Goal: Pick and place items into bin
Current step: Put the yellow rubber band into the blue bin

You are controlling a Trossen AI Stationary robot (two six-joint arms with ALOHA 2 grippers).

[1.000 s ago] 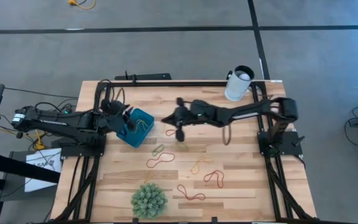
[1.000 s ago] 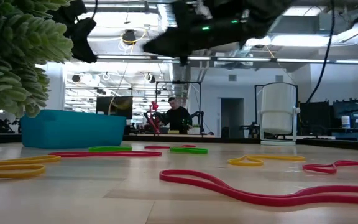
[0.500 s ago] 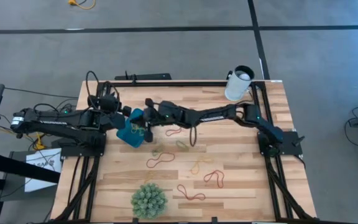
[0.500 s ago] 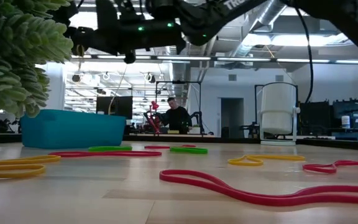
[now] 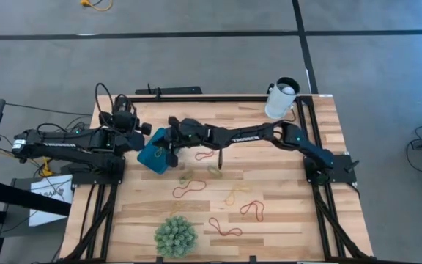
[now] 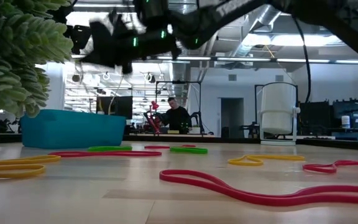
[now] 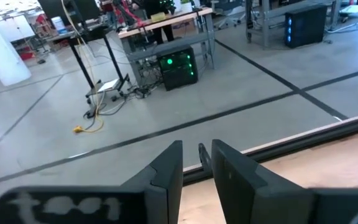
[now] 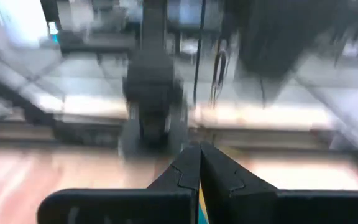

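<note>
My right gripper [image 5: 173,136] hangs over the teal bin [image 5: 154,152], fingers pinched tight on a yellow band [image 8: 201,206]. My left gripper [image 7: 197,163] waits beside the bin, fingers narrowly apart, nothing between them. Loose bands [image 5: 187,188] lie across the worktop [image 5: 284,213].

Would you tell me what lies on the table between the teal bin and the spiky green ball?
In the high view, a green band and a red band lie between the bin and the ball; a yellow band also lies there, right by the ball.
</note>
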